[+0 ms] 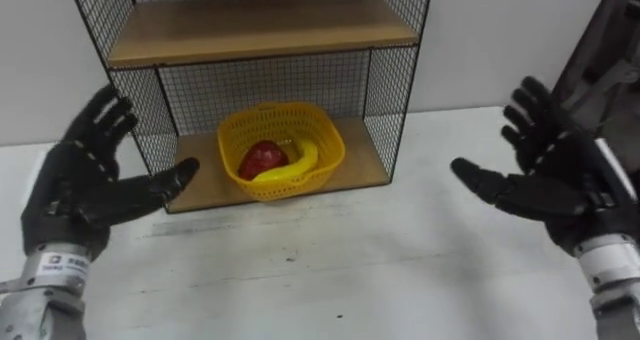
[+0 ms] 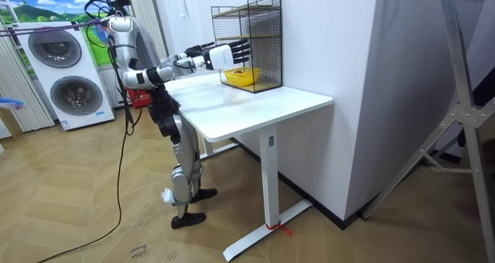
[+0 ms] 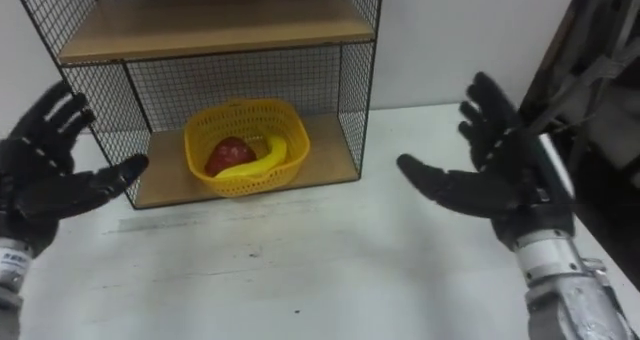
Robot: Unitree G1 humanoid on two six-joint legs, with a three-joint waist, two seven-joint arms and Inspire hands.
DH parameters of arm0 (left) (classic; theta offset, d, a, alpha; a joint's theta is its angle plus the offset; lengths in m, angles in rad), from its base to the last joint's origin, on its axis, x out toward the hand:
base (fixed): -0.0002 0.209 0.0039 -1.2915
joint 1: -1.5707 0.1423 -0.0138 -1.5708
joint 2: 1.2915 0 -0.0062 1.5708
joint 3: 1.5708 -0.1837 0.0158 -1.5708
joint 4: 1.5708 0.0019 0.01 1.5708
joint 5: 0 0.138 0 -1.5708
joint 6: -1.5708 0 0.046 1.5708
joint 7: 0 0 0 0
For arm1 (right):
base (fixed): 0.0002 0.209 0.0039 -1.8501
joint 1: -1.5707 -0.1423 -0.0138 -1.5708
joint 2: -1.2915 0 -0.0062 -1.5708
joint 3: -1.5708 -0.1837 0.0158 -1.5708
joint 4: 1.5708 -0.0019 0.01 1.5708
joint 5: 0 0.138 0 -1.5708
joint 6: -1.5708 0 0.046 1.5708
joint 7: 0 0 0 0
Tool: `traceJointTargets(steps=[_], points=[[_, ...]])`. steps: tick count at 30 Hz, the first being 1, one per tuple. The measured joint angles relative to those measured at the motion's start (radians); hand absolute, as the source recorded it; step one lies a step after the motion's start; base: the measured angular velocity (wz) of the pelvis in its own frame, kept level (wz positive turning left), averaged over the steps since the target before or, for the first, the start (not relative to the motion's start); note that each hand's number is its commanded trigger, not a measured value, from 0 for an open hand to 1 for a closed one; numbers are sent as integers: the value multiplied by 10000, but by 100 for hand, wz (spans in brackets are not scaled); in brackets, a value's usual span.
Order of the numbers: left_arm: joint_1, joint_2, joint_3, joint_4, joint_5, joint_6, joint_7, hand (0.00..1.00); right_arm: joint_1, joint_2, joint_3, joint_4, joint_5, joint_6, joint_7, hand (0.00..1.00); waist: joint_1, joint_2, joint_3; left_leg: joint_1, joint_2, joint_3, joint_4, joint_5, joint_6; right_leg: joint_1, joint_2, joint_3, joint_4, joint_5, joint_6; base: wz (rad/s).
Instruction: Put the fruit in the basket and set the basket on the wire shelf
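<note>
the yellow basket (image 1: 282, 148) sits on the lower wooden board of the wire shelf (image 1: 262, 30), and inside it lie a red fruit (image 1: 262, 159) and a banana (image 1: 292, 164) side by side. the left hand (image 1: 88, 183) hovers over the white table (image 1: 330, 270) left of the shelf, fingers spread wide, holding nothing. the right hand (image 1: 548, 175) hangs on the other side, palm turned inward, fingers straight and empty. in the room view the robot stands at the table's edge, both arms stretched toward the shelf.

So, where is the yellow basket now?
The yellow basket sits on the wire shelf, lower board, centre of both eye views, holding a banana and red fruit.
</note>
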Motion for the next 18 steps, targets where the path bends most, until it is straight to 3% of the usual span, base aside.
traceJointTargets(steps=[1,4,7,10,15,18], points=[[-2,4,365,-224,-84,-306,73,0,-14,-32,-285,-87,-8,-235,-271,0,-4,49,-15,-36,7,-3,3,2,-5,-29,5,-20,4,-13,-18,3],[35,18,1442,-699,-507,-815,185,0,0,-177,-1116,-512,18,-468,-975,0,-21,139,-58,-186,3,-66,24,-3,-22,-151,7,-80,10,-90,17,10],[138,27,2291,-1273,-1297,-1023,290,0,-13,-199,-1620,-858,-20,-627,-1801,0,-27,180,-71,-176,1,-93,-27,19,-57,-160,5,-134,67,-160,7,5],[137,43,2542,-1575,-1622,-1277,471,0,-94,-211,-1684,-882,-38,-665,-2582,0,-29,60,-94,-116,-14,-122,-109,41,-93,-165,-17,-182,212,-275,-29,5],[100,110,2718,-1699,-1967,-1296,708,0,-463,-339,-2117,-943,-128,-674,-3711,0,-54,-105,-46,-266,-80,-269,-31,74,-119,-265,-32,-389,316,-347,-81,12],[26,229,3060,-1817,-2356,-1436,1349,0,-584,-383,-2572,-1020,-178,-926,-4640,0,-42,-204,2,-418,-126,-482,86,48,-159,-328,-29,-520,307,-338,-129,17]])
